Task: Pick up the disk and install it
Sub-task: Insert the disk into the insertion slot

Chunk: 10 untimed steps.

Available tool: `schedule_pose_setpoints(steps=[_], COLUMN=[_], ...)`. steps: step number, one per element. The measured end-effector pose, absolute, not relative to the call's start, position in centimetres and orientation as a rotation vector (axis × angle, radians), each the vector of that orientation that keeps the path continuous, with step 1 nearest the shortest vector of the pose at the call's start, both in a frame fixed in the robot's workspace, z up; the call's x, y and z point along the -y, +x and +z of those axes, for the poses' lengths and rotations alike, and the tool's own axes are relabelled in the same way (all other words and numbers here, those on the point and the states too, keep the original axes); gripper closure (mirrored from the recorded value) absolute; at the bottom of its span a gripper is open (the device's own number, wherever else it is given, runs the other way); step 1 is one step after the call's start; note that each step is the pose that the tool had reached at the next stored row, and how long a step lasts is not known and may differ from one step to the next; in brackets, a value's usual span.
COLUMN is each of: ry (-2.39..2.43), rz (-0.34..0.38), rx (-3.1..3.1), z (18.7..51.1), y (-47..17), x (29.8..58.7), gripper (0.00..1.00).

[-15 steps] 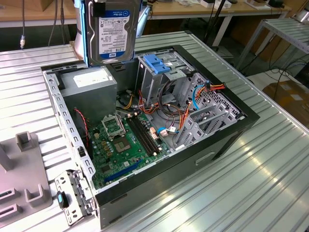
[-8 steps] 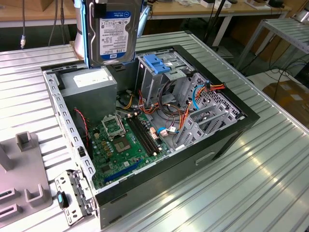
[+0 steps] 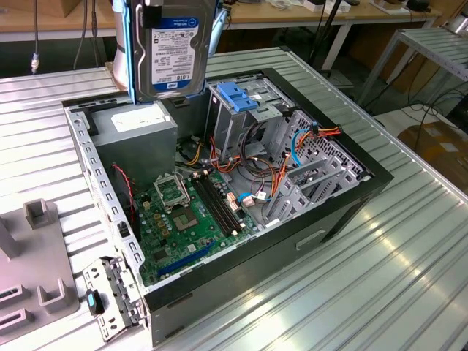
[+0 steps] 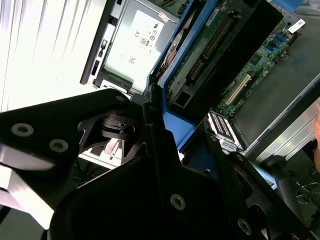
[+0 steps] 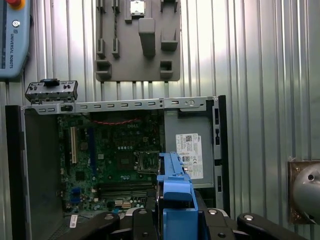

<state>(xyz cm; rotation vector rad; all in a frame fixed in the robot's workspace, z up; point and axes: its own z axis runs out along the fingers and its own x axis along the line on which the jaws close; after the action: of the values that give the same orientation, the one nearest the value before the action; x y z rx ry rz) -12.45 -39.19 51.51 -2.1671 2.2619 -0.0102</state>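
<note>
Disk (image 3: pixel 170 51): grey metal, white label, bright blue carrier rail, held upright over the open computer case (image 3: pixel 344 219).
Gripper (image 4: pixel 182 137): clamped on its blue rail.

Case (image 3: pixel 344 212) mid table (image 3: pixel 380 292). Disk (image 3: pixel 170 51) over supply box (image 3: pixel 139 135) in case's far corner. Board (image 3: pixel 190 219) on case floor, cage (image 3: pixel 234 110) beside box. Fixture (image 3: pixel 36 292) off case, exterior view's left.
</note>
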Motion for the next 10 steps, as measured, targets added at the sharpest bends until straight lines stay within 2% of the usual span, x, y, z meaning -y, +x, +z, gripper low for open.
schedule_pose_setpoints(steps=[10], ry=[-2.167], rz=[-0.010], rx=[-2.262], z=[51.51], y=[-12.38], x=[39.66], gripper=[0.63])
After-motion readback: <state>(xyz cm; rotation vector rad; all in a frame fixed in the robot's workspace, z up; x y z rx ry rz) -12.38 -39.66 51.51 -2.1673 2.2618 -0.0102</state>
